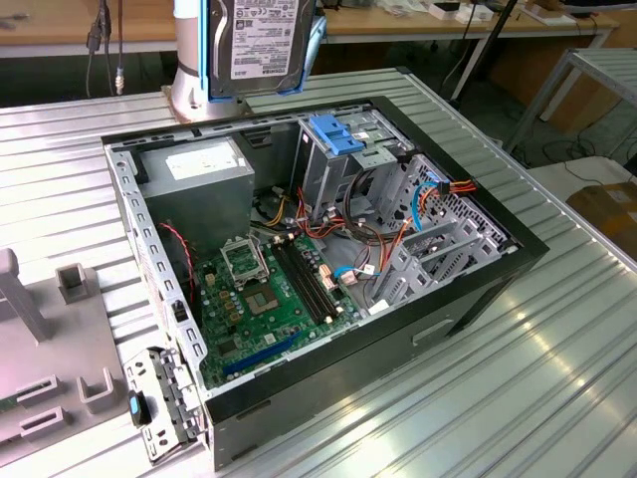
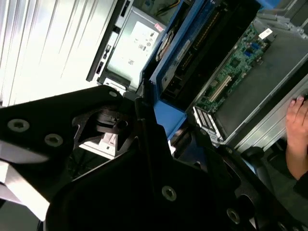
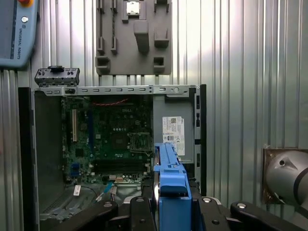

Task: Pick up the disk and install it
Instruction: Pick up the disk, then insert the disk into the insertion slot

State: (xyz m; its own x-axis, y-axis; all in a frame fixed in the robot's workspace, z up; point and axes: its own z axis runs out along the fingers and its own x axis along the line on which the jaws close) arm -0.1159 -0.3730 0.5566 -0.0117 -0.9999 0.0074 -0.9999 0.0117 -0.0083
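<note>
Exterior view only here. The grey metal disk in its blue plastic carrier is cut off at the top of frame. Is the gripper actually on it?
Observer: Yes. In the first wrist view the black gripper clamps the disk on both sides of its blue carrier.
Operator: Anything else nearby?
Observer: A person's hand beside the outer wall of the open black metal computer case, in the second wrist view.

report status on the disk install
Jaws shut on disk, held upright above open case. Not yet in drive cage. Person's hand at case edge.
</note>
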